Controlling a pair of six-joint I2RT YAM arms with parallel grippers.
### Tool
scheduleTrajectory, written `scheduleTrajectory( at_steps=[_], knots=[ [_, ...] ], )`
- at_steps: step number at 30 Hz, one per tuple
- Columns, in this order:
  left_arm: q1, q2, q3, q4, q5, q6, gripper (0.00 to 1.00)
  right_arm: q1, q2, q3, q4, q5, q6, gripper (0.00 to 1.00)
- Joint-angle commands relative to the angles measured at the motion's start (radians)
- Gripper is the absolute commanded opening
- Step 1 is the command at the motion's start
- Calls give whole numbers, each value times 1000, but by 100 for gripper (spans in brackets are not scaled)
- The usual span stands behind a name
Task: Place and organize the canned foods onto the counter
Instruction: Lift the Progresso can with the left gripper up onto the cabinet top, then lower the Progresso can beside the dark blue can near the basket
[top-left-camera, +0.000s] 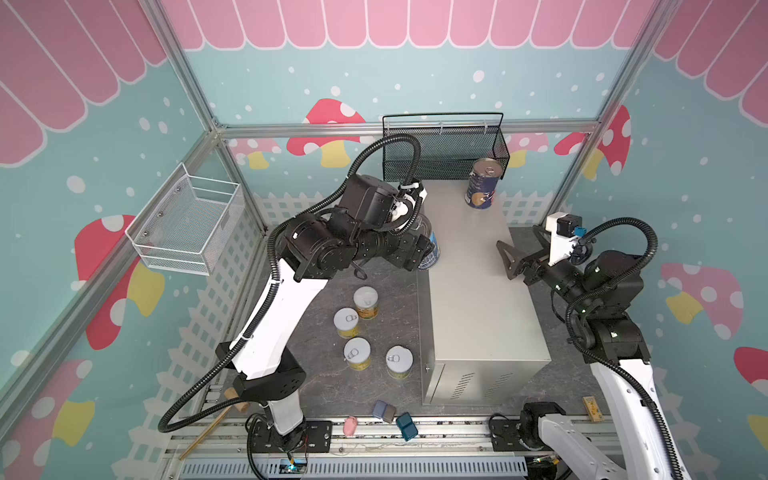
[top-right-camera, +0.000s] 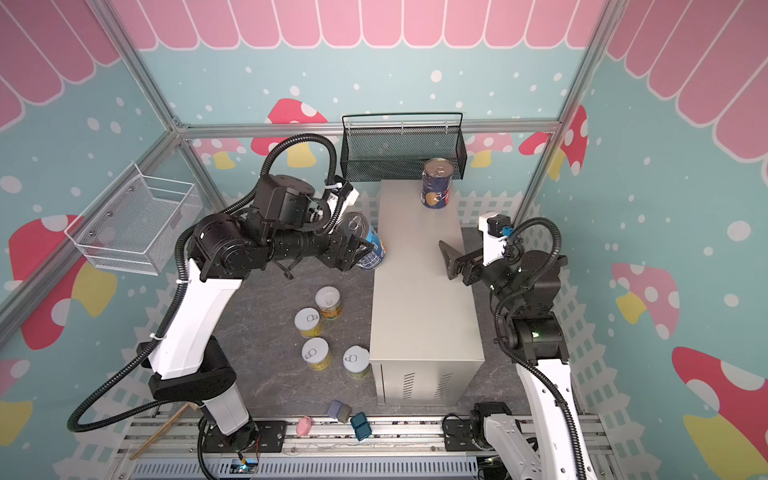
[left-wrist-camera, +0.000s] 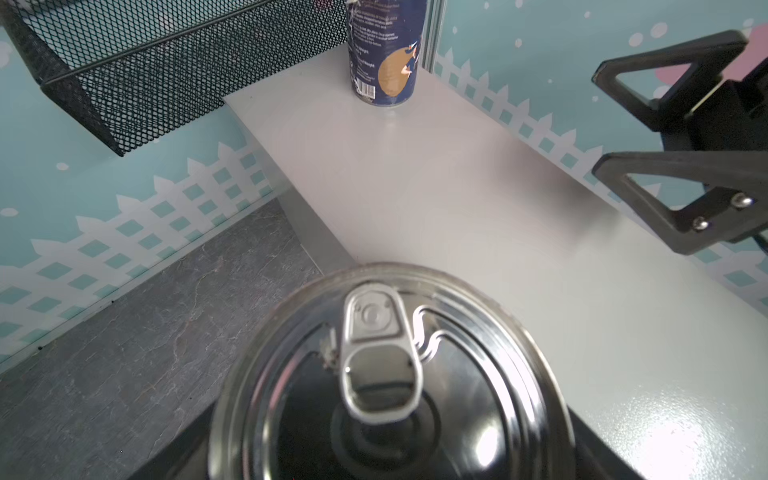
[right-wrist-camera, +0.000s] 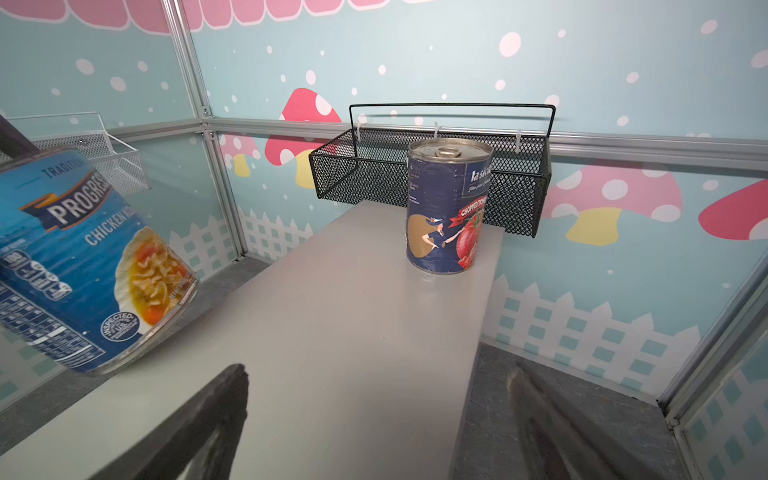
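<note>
My left gripper (top-left-camera: 420, 251) is shut on a tall blue-label soup can (top-right-camera: 371, 243). The can hangs tilted over the counter's (top-left-camera: 478, 299) left edge. Its pull-tab lid (left-wrist-camera: 386, 374) fills the left wrist view and hides the fingers. From the right wrist view the same can (right-wrist-camera: 83, 257) leans with its base just above the counter top (right-wrist-camera: 332, 311). A dark blue tomato can (top-left-camera: 482, 183) stands upright at the counter's far right corner. Several short yellow cans (top-left-camera: 357, 328) stand on the floor left of the counter. My right gripper (top-left-camera: 505, 259) hovers open over the counter's right edge, holding nothing.
A black mesh basket (top-left-camera: 444, 153) hangs on the back wall just behind the tomato can. A white wire basket (top-left-camera: 187, 220) hangs on the left wall. Small blue blocks (top-left-camera: 395, 417) and a pink block (top-left-camera: 350, 426) lie by the front rail, with a wooden stick (top-left-camera: 208, 432) at the left.
</note>
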Motion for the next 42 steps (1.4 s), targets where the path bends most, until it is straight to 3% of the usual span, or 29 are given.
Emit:
scheduleTrajectory(
  at_steps=[1,11,15,31,42],
  knots=[
    [-9,6,77,98,39,31,42,2,-17,-10,-2,14,10,99],
    [-21,69,122,139,71,20,47,2,-15,-20,6,11,10,99],
    [-23,84,125,164,75,9,61,2,-15,-25,13,10,12,99],
    [-22,167,119,283,125,-17,95,1,-16,-38,18,4,12,99],
    [-21,174,92,330,127,-15,99,2,-6,-46,25,-1,7,99]
  ],
)
